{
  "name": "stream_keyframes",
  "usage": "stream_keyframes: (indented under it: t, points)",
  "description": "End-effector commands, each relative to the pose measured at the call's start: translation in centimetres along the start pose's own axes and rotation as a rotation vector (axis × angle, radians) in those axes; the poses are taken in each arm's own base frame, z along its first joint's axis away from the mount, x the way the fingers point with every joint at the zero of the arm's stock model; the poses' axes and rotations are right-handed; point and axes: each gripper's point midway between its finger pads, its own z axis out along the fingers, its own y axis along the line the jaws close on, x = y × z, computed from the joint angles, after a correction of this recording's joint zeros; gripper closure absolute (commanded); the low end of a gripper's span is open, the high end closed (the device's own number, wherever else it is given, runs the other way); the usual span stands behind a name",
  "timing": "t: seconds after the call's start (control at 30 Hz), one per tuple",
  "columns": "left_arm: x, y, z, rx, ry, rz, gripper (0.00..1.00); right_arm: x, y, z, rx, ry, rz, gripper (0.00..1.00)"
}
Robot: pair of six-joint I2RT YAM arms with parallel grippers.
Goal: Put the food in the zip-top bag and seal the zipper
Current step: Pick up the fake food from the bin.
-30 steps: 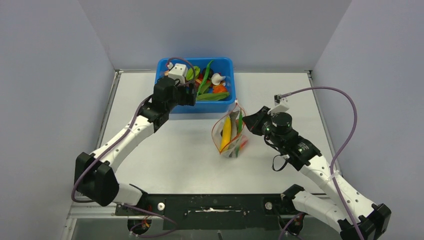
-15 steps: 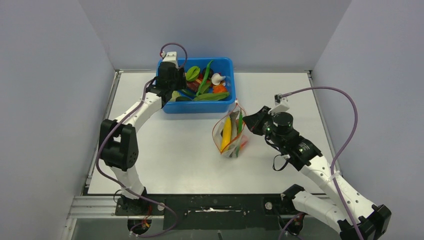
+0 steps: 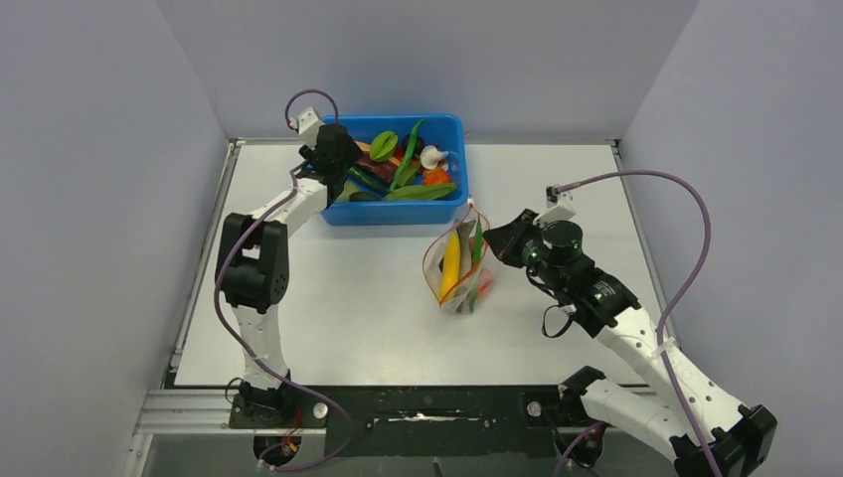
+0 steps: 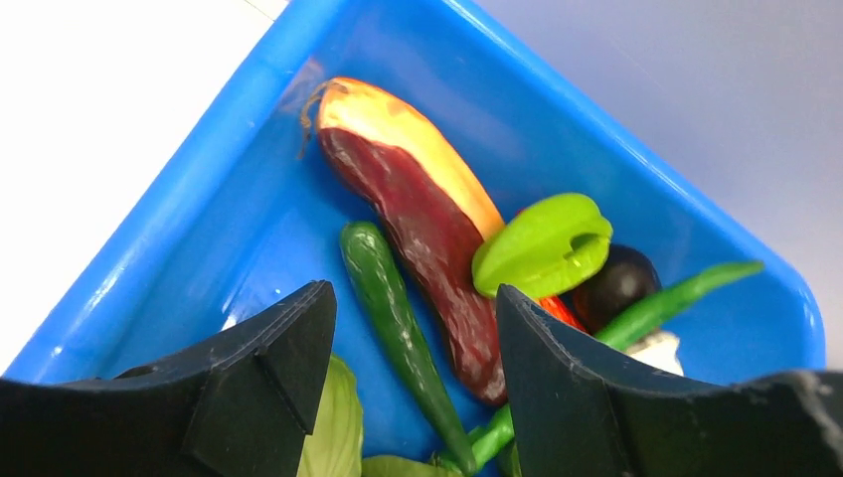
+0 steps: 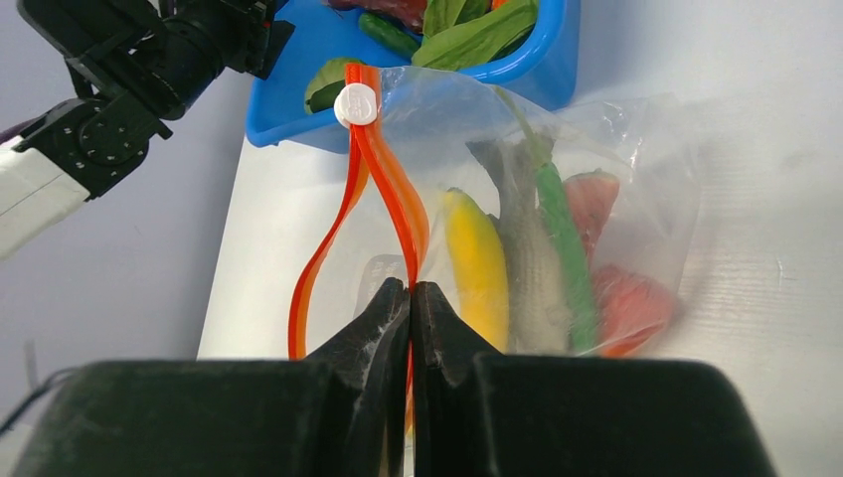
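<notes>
The clear zip-top bag (image 3: 457, 268) stands open in the table's middle. It holds a yellow banana (image 5: 479, 263), a grey fish (image 5: 527, 268), a long green pod (image 5: 567, 248) and red fruit (image 5: 591, 199). My right gripper (image 5: 411, 288) is shut on the red-orange zipper (image 5: 383, 189) at the bag's right edge; its slider tab (image 5: 356, 104) sits at the far end. My left gripper (image 4: 413, 298) is open and empty over the left end of the blue tub (image 3: 452, 127), above a green pod (image 4: 393, 308), a dark red and yellow piece (image 4: 427, 219) and a green leaf (image 4: 333, 427).
The blue tub (image 4: 199, 238) stands at the table's back edge, close behind the bag, with more food: a light green piece (image 4: 542, 243), a dark round fruit (image 4: 616, 283), long pods. Grey walls close in the table on three sides.
My left arm has swung back and left, from the tub's front left to above its left end, gripper now pointing into the tub. The right gripper and the bag have not moved.
</notes>
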Motion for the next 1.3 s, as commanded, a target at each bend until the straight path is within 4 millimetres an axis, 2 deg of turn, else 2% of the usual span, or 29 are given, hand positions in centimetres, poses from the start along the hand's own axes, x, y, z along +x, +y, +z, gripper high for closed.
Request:
stream_keyframes:
  t: [0.0, 0.13, 0.33, 0.63, 0.7, 0.87, 1.1, 1.27]
  points:
    - [-3.1, -1.2, 2.0, 0.022, -0.096, -0.243, 0.42, -3.0, 2.3, -0.6, -0.063, -0.083, 0.014, 1.00]
    - [-2.4, -0.9, 3.6, 0.018, -0.066, -0.268, 0.42, -3.5, 1.8, -1.0, -0.044, -0.114, 0.012, 1.00]
    - [-1.3, 1.0, 6.0, -0.011, -0.028, -0.376, 0.43, -3.9, 1.6, -1.4, -0.039, -0.130, 0.013, 1.00]
    - [-0.2, 0.0, 8.8, 0.009, 0.010, -0.445, 0.45, -4.3, 1.5, -1.7, -0.029, -0.143, 0.008, 1.00]
    - [0.4, 0.0, 8.9, -0.012, 0.031, -0.465, 0.45, -4.4, 1.5, -1.6, -0.027, -0.145, 0.007, 1.00]
    - [0.6, -0.8, 7.7, -0.050, -0.018, -0.449, 0.45, -4.3, 1.4, -1.3, -0.025, -0.143, 0.007, 1.00]
    - [2.1, -0.1, 6.9, -0.164, -0.028, -0.465, 0.49, -4.3, 1.3, -1.1, -0.021, -0.140, 0.000, 1.00]
    - [2.7, 0.1, 7.6, -0.174, -0.019, -0.482, 0.49, -4.3, 1.2, -1.1, -0.018, -0.145, -0.005, 1.00]
